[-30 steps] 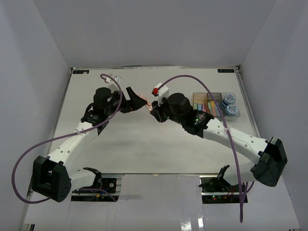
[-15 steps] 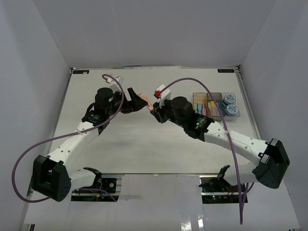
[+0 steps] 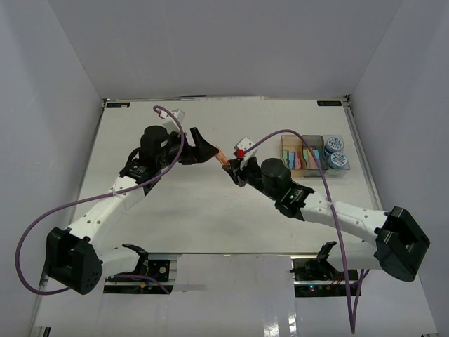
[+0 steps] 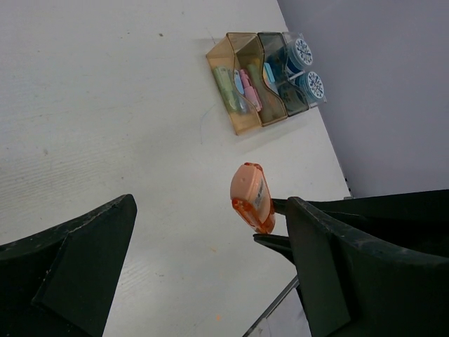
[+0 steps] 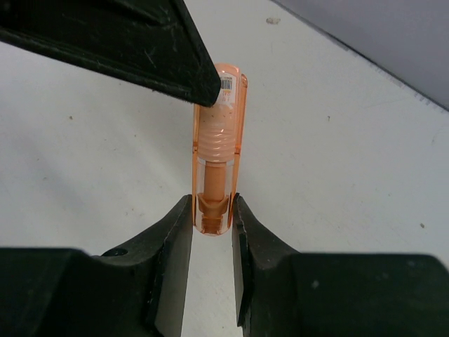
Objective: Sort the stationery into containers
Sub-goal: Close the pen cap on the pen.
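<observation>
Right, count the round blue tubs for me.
2. One tub sits at the far end of the clear bin, the other tub right in front of it; more may be hidden underneath.

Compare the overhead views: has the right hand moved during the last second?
Yes. The right hand, shut on the orange stick, has turned slightly, its fingertips staying nearly in place.

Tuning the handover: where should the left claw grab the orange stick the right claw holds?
I'd grip the orange stick at its free end, beyond the right claw, which pinches only the other end. Bring the left claw in from the side, open jaws straddling the exposed half.
</observation>
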